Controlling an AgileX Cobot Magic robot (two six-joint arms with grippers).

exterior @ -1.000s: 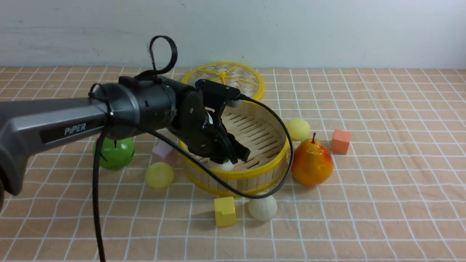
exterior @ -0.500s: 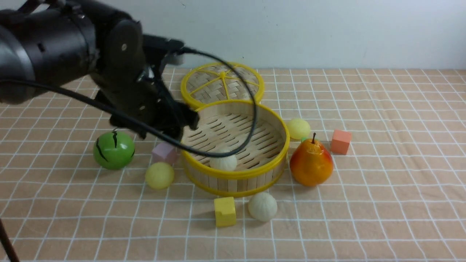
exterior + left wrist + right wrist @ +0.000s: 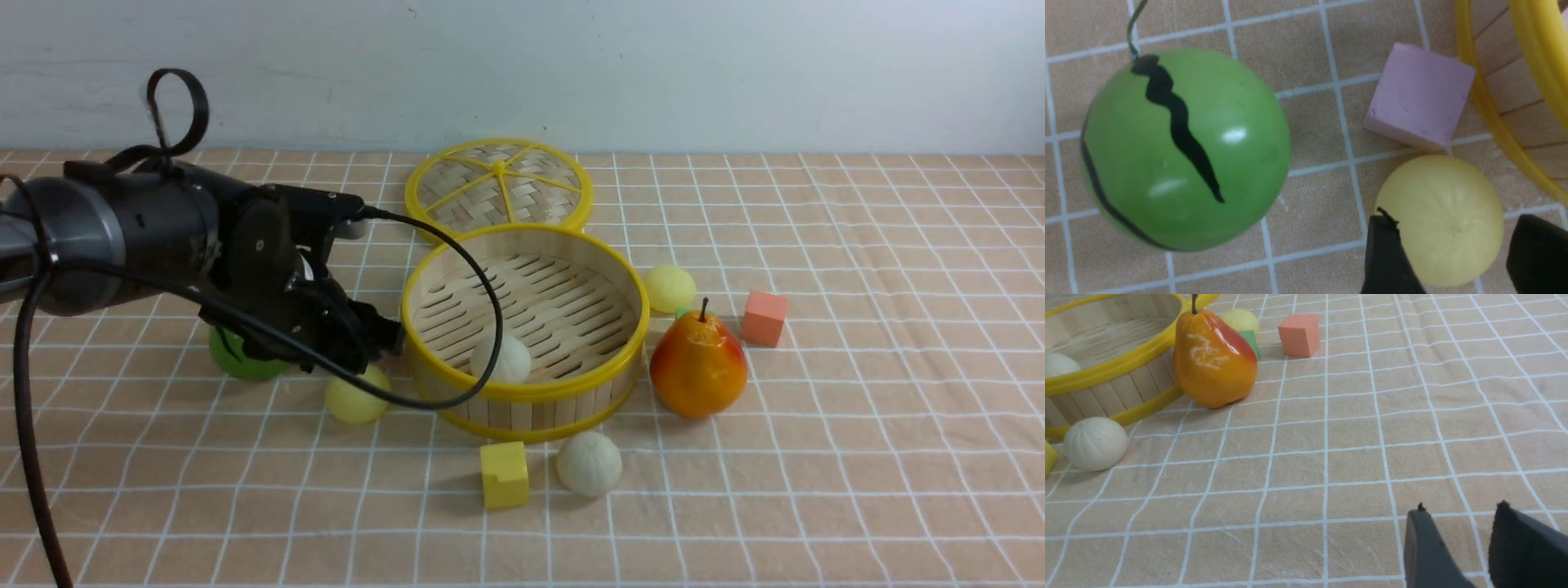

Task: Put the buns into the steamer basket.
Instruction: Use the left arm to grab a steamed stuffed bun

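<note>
The steamer basket (image 3: 522, 390) stands mid-table with one off-white pleated bun (image 3: 500, 359) inside. A second off-white bun (image 3: 589, 463) lies in front of it, also in the right wrist view (image 3: 1095, 443). One pale yellow bun (image 3: 669, 287) lies behind the pear. The other yellow bun (image 3: 353, 402) lies left of the basket. My left gripper (image 3: 377, 339) is low over it, open, with a finger (image 3: 1388, 257) on each side of the bun (image 3: 1439, 220). My right gripper (image 3: 1461, 508) is open and empty over bare cloth, out of the front view.
A pear (image 3: 699, 367) stands right of the basket. A green watermelon ball (image 3: 1184, 147) and pink cube (image 3: 1419, 96) lie beside the left gripper. A yellow cube (image 3: 504, 474), an orange cube (image 3: 765, 318) and the woven lid (image 3: 499, 184) lie around.
My left gripper let go of the off-white bun in the basket, lifted out, swung left and came down over the yellow bun beside the basket.
</note>
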